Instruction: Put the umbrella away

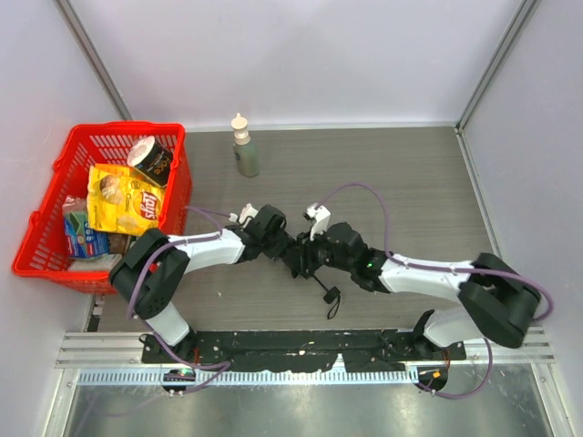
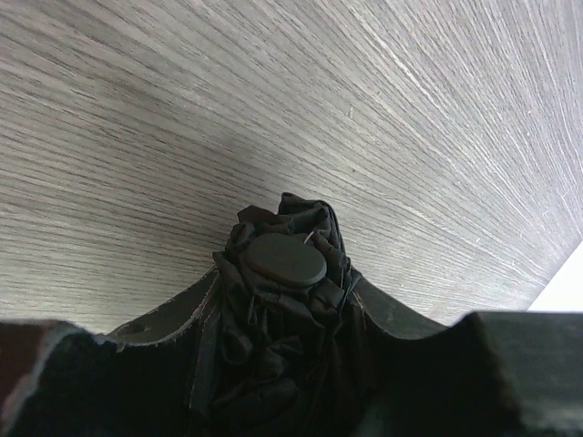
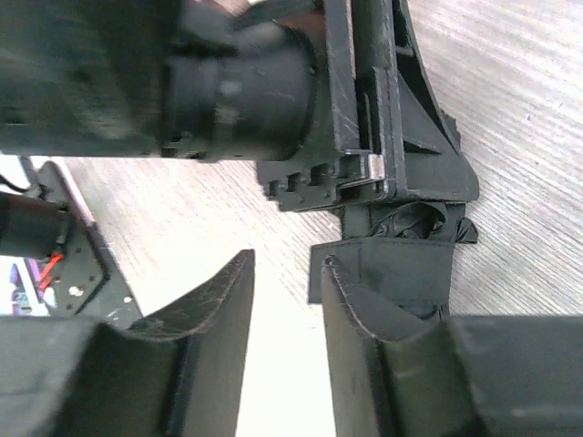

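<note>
Grey wood-grain counter (image 1: 410, 182) runs between white walls. From the overhead camera a red basket (image 1: 109, 130) sits at about nine to ten o'clock, with a yellow snack bag (image 1: 123, 200) lying inside it. A small pale bottle (image 1: 244, 146) stands upright near twelve o'clock, well apart from the arms.

Both arms reach in to meet at the middle of the counter, where the umbrella (image 1: 299, 258) lies as a dark bundle. Its wrist loop (image 1: 330, 300) trails off toward five o'clock, onto bare counter.

The left claw (image 2: 287, 305) is closed around the umbrella. Its wrist camera shows crumpled black fabric bunched tight between the two fingers (image 2: 173, 314), and a round flat cap (image 2: 284, 261) faces the lens at the top of the bundle.

The right claw (image 3: 282, 273) is parted and grips nothing, with bright counter showing through the gap between its fingers (image 3: 219, 309). In that view the umbrella's folded fabric lies just outside the three-o'clock finger, beside it rather than in the gap. Whether the two touch cannot be told. The left claw's black body fills the top of that view.
</note>
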### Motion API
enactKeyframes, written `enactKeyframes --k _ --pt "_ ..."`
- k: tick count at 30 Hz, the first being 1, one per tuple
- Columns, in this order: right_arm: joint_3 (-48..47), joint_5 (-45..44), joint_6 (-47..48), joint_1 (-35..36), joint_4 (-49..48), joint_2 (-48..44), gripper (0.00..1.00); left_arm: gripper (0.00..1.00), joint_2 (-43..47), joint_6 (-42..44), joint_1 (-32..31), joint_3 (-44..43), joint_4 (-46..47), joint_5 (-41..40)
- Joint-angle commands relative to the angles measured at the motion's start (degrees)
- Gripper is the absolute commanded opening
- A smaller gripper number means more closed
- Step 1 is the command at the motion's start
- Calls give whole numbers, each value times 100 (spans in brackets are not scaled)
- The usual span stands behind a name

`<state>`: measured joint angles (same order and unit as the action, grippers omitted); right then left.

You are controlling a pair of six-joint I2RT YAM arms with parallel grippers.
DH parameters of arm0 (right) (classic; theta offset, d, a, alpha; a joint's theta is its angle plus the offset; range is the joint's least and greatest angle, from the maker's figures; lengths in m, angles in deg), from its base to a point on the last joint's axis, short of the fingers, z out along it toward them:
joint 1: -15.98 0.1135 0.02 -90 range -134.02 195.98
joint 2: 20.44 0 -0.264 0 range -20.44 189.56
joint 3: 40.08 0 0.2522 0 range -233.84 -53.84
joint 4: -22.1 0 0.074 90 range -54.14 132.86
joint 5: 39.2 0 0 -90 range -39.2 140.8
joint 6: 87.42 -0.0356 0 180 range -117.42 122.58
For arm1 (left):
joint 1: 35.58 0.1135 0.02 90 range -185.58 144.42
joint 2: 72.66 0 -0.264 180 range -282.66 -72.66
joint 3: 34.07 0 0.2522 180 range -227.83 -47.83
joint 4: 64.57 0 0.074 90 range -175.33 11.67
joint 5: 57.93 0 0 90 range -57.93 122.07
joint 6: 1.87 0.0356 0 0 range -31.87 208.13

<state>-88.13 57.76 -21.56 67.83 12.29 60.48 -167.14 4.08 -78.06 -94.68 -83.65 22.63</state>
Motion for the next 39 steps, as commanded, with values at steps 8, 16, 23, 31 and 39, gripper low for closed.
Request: enactKeyframes --k 8,16,23,31,39 --pt "-554 -486 410 -237 1874 -1536 57 0 87 213 -68 -105 -1058 284" --pt "-79 -309 252 -264 1882 -1825 63 0 912 819 3 184 63 1169" --pt "141 481 -336 -272 1655 -1923 72 0 1519 1488 117 580 1085 1645" --pt "203 412 -645 -246 951 -1571 77 0 1687 1409 117 835 2246 2208" --pt "-44 -89 -688 -185 926 -1378 78 0 1696 1383 108 765 2334 2411"
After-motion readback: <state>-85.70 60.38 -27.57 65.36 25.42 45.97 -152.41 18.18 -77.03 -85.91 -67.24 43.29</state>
